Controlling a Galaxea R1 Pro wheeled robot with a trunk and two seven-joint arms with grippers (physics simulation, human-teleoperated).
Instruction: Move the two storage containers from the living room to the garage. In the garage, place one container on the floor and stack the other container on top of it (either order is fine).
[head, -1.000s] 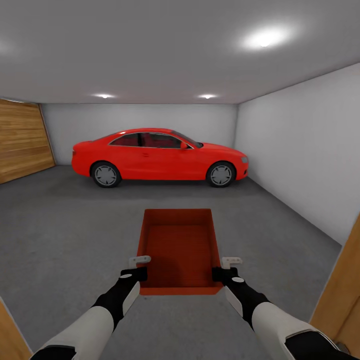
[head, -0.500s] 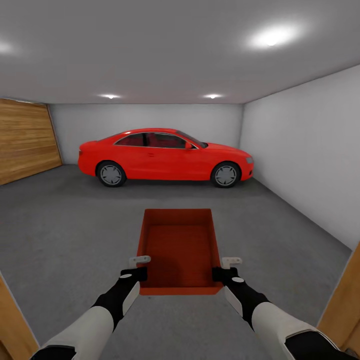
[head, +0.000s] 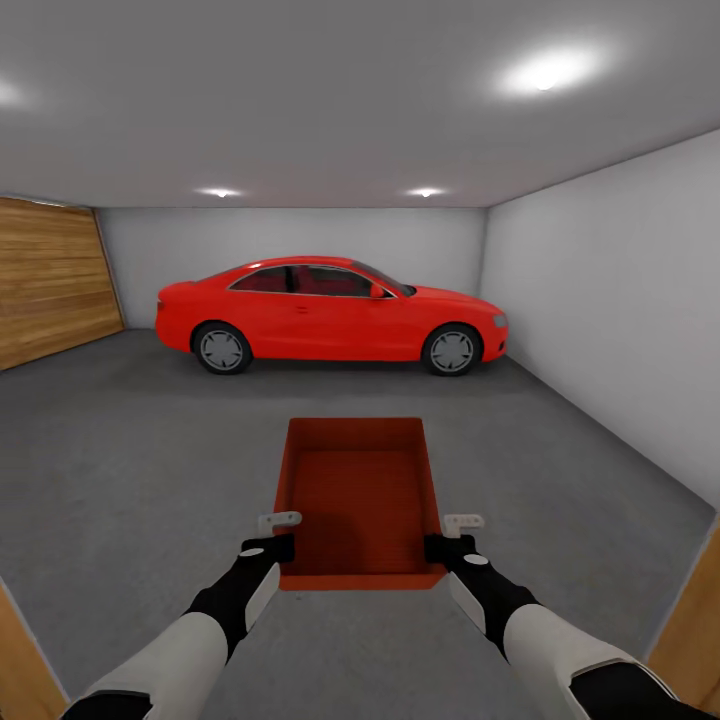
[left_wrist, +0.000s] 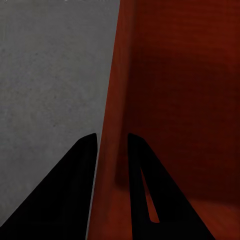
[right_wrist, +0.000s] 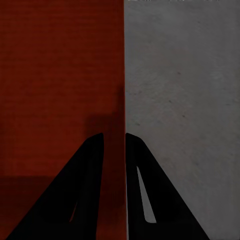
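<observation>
Garage (head: 560, 300), lidless orange-red container (head: 360, 495), left gripper (head: 277, 535) and right gripper (head: 452, 537) clamping its side walls

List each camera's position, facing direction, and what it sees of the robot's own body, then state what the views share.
Head view: high on the robot, facing forward and down across grey concrete floor toward a red car; both forearms grip the open orange-red rectangular bin.
Left wrist view: along the left gripper, straddling the bin's wall.
Right wrist view: along the right gripper, straddling the opposite wall.
Shared: bin and floor appear in all three.
</observation>
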